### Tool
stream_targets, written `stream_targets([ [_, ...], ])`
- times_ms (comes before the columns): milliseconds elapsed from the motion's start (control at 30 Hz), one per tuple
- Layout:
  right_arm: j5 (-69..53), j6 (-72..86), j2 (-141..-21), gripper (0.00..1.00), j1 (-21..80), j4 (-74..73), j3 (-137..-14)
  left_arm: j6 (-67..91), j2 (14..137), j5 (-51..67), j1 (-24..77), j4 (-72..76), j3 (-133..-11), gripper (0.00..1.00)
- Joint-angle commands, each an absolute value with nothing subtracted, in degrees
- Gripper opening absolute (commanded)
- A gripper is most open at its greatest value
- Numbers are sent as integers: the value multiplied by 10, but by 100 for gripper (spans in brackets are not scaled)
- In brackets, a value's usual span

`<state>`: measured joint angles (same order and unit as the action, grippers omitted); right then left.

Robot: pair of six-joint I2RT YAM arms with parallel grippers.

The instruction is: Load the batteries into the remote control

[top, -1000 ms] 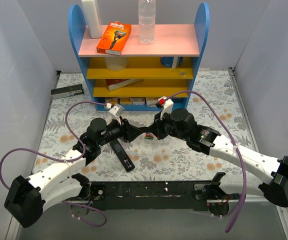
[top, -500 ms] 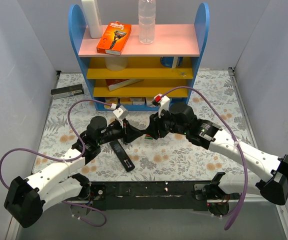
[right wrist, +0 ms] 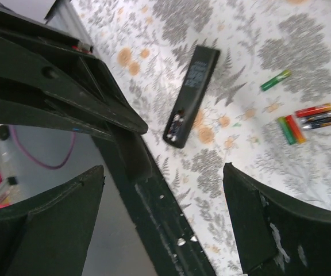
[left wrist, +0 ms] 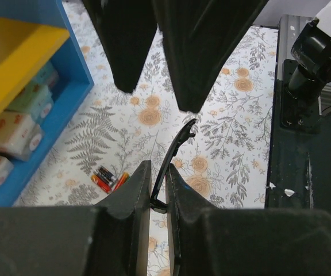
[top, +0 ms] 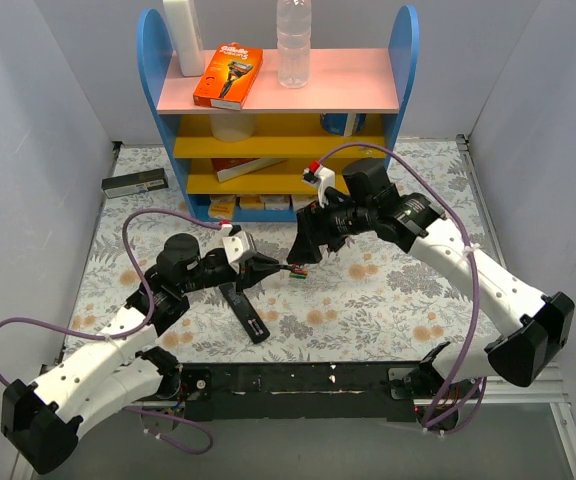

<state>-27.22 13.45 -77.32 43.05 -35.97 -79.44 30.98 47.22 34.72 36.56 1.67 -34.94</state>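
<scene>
The black remote control (top: 245, 312) lies on the flowered table cloth below my left gripper, and in the right wrist view the remote control (right wrist: 191, 95) shows an open compartment at its near end. The batteries (top: 297, 271) lie in a small cluster, red, green and dark (left wrist: 109, 178) (right wrist: 306, 122), with one thin green one (right wrist: 275, 80) apart. My left gripper (top: 273, 265) (left wrist: 158, 169) is shut on a thin curved black cover strip (left wrist: 180, 141). My right gripper (top: 303, 245) (right wrist: 162, 172) hangs open just beyond it, holding nothing.
A blue shelf unit (top: 278, 110) stands at the back with an orange box (top: 227, 76) and a clear bottle (top: 293, 40) on top. A dark flat box with a pale label (top: 134, 183) lies at the back left. A black rail (top: 298, 380) runs along the near edge.
The right gripper has opened and moved up a little, still close to the thin black strip. The left gripper has closed on the strip and its arm has shifted slightly left.
</scene>
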Motion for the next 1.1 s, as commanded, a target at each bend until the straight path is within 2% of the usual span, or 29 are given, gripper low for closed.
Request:
stream_targets([
  [0,-412,150,-805,91,423,-381,-837,229,454,382,369,4,-384,0],
  [133,-455,151,-834,90,423,-386,-862,203,454,399,374,4,-403,0],
  [367,-509,157,-859,82,423,-378,-867,163,464,411,376,-29,-425,0],
  [567,-540,174,-862,70,423,-354,-854,157,461,412,377,-33,-424,0],
  [733,-547,176,-866,55,423,-355,-850,155,458,411,378,-37,-420,0],
  [1067,-560,174,-873,55,423,-349,-831,154,454,409,381,-35,-428,0],
])
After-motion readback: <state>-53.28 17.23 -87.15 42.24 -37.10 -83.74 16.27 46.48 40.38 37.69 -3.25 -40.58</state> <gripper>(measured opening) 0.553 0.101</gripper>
